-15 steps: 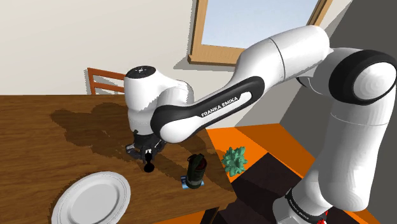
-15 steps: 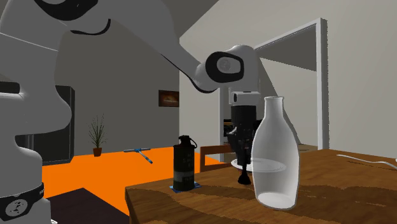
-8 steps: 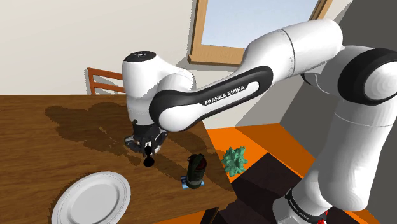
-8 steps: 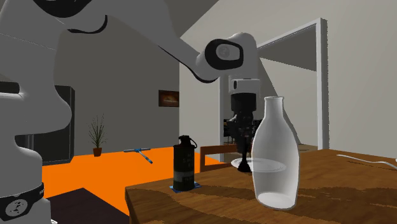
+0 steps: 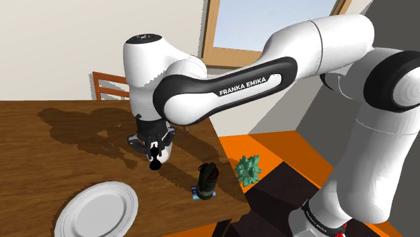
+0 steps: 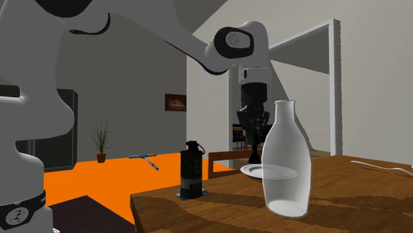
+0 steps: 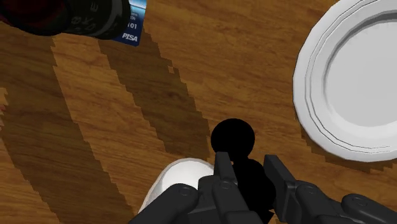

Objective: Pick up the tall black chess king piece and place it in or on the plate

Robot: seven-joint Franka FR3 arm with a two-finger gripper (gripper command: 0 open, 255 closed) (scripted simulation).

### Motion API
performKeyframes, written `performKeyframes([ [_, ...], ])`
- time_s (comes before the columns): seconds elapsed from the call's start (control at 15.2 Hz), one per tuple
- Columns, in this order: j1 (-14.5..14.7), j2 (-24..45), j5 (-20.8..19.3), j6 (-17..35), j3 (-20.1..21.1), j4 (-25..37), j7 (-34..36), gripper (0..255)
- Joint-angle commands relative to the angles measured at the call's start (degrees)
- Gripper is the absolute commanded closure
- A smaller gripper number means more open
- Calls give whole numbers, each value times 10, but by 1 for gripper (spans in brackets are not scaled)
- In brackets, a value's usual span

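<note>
The black chess king (image 5: 155, 161) hangs above the wooden table (image 5: 54, 148), clear of its top, and my gripper (image 5: 153, 147) is shut on its upper part. In the wrist view its round base (image 7: 232, 135) points down at the wood between my black fingers (image 7: 222, 167). The white plate (image 5: 75, 213) lies near the table's front edge, toward the shoulder view's left of the king. From the wrist the plate (image 7: 318, 86) sits off to one side of the gripper (image 7: 248, 168). In the second exterior view the king (image 6: 254, 152) hangs on the camera's side of the plate.
A dark canister (image 5: 206, 180) stands on a blue card near the table's right edge. A tall white bottle (image 6: 286, 159) stands close to the second exterior camera. A wooden chair (image 5: 111, 86) stands behind the table. A green plant (image 5: 248, 168) lies on the orange floor.
The gripper has risen with the king in it, lifting the piece off the table. It has also drifted slightly to the shoulder view's left.
</note>
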Motion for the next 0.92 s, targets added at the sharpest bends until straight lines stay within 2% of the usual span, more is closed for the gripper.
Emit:
performKeyframes([
  [0.0,21,26,-14,-18,2,37,20,255],
  [0.46,140,159,-76,-106,-7,240,94,255],
  [0.66,205,231,-101,-160,-18,365,111,255],
  [0.79,261,295,-118,-209,-31,484,113,255],
  [0.86,276,313,-122,-224,-35,519,111,255],
])
